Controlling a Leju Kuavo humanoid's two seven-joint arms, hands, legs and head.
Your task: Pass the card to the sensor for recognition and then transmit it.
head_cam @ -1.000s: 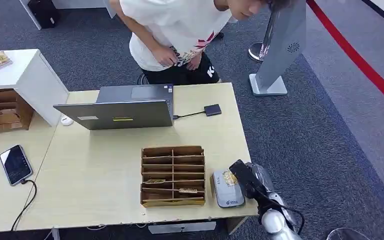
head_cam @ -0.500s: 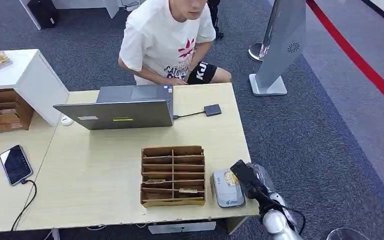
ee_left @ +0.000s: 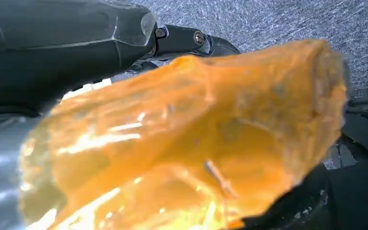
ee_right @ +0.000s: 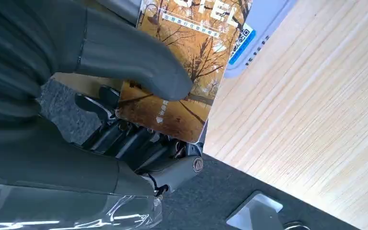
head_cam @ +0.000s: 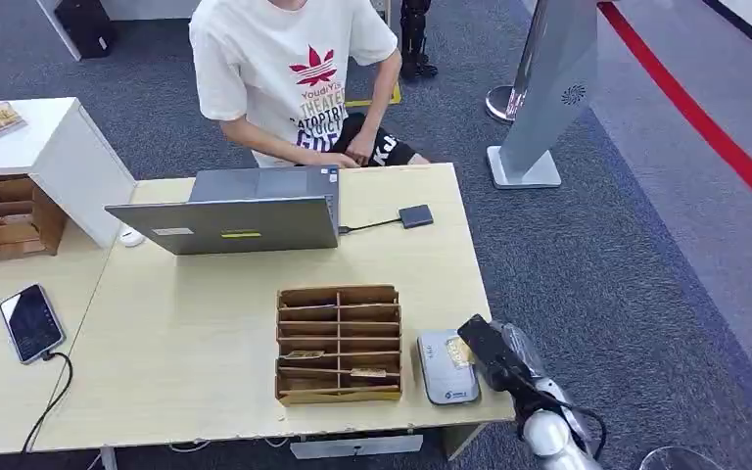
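My right hand (head_cam: 491,353) reaches over the table's near right corner and pinches a card (head_cam: 458,351) printed with orange autumn trees. In the right wrist view the thumb (ee_right: 139,57) presses on the card (ee_right: 196,67) and dark fingers lie beneath it. The card hangs over the right part of the grey card sensor (head_cam: 444,370), whose pale casing (ee_right: 263,24) lies just beyond the card on the wood. Whether card and sensor touch I cannot tell. A blurred orange translucent mass (ee_left: 187,143) sits right at the lens in the left wrist view and hides part of the left hand.
A wooden slotted organizer (head_cam: 339,343) with a few cards stands left of the sensor. Behind it are an open laptop (head_cam: 230,211) and a small dark box (head_cam: 416,215) on a cable. A person (head_cam: 289,69) sits at the far edge. A phone (head_cam: 29,321) lies far left.
The person behind the table has straightened from a bent-over pose and shifted left. My right hand with the card has drifted slightly right and toward me over the sensor.
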